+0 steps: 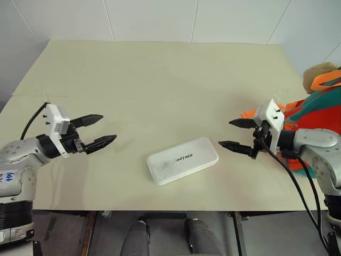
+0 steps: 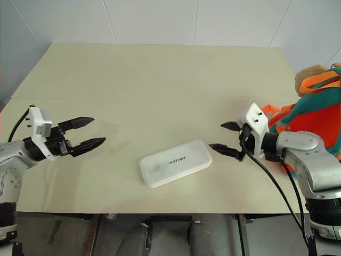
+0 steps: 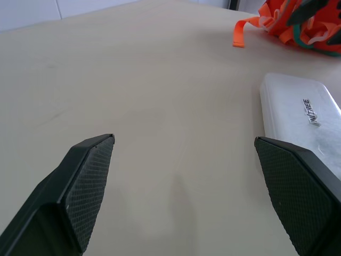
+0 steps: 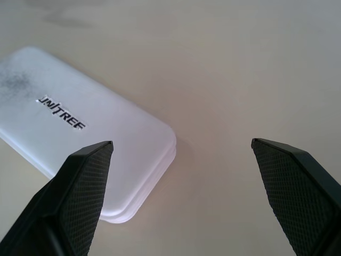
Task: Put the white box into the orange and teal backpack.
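Observation:
The white box (image 1: 183,160) lies flat near the front middle of the cream table (image 1: 160,80), dark lettering facing up. At the table's right edge, partly cut off, slumps the orange and teal backpack (image 1: 318,109), its tan plush piece on top. My right gripper (image 1: 232,134) hovers open just right of the box, fingers pointing at its end without touching; that box end (image 4: 80,128) lies close ahead past the nearer finger. My left gripper (image 1: 100,131) stands open well to the box's left, nothing between its fingers. The box (image 3: 301,117) and backpack (image 3: 298,24) lie beyond it.
An orange strap (image 3: 245,33) trails from the backpack onto the table. Bare tabletop spreads behind the box and between the grippers. White tiled wall (image 1: 160,18) rises past the far edge. The table's front edge runs just below the box.

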Tool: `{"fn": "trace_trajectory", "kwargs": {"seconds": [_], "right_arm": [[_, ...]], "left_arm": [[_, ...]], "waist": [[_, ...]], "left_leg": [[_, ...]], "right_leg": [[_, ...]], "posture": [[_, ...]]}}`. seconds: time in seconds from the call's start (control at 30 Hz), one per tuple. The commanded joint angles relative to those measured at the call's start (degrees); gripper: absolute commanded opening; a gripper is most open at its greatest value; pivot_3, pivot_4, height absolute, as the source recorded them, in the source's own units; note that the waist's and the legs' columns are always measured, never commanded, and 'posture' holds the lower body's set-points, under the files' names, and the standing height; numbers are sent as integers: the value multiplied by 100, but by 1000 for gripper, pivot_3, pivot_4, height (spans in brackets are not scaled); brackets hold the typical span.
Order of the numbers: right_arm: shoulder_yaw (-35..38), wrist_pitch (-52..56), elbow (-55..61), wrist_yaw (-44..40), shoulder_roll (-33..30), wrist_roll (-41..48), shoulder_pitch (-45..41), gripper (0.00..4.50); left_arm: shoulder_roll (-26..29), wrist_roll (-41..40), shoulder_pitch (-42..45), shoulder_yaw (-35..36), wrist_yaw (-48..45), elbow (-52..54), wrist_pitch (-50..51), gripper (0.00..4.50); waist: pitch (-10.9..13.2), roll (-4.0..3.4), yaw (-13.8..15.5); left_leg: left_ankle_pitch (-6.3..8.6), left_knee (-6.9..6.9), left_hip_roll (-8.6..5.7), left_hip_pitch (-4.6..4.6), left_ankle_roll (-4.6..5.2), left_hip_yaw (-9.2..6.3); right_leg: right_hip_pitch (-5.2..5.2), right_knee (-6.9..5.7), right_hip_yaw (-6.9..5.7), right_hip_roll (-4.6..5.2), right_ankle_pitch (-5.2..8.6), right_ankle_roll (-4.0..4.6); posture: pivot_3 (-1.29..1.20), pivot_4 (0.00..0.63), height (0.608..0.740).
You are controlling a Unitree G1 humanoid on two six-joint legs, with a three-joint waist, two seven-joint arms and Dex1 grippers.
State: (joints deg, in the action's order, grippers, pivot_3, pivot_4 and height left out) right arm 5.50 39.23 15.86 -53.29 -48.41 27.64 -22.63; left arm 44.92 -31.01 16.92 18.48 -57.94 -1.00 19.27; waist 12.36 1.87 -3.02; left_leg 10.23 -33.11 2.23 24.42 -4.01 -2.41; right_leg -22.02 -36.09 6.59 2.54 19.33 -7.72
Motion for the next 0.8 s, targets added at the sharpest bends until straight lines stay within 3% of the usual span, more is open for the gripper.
{"fn": "trace_trajectory", "kwargs": {"seconds": [0.03,0.2,0.37,0.67,0.8], "right_arm": [[346,142,296,108,-115,186,-64,4413],[326,158,240,152,-166,115,2,4413],[207,266,323,303,0,165,-62,4413],[-437,-335,-539,308,321,-415,-585,4413],[-715,-606,-899,500,330,-973,-472,3487]], "left_arm": [[-69,92,165,-74,28,-111,-175,4500],[-305,115,243,-221,120,-108,-243,4500],[-249,218,282,-285,23,-230,-292,4500],[-107,84,179,-209,175,105,89,4500],[48,-42,-37,-371,10,399,630,3580]], "waist": [[0,0,-11],[0,0,-5],[0,0,-10],[0,0,-14],[-1,2,4]], "left_leg": [[0,-1,0,-1,0,0],[-1,-14,0,-5,1,-1],[-1,-13,0,-5,1,-1],[-1,-15,0,-6,1,-1],[-1,-20,-1,-7,1,-1]], "right_leg": [[0,-3,1,0,0,-1],[5,-14,1,-3,-1,-1],[5,-14,1,-3,-1,-2],[5,-17,2,-2,-2,-3],[6,-23,0,-2,-2,-3]], "posture": [[0,150,740],[0,150,740],[0,150,740],[0,150,740],[0,150,740]]}}
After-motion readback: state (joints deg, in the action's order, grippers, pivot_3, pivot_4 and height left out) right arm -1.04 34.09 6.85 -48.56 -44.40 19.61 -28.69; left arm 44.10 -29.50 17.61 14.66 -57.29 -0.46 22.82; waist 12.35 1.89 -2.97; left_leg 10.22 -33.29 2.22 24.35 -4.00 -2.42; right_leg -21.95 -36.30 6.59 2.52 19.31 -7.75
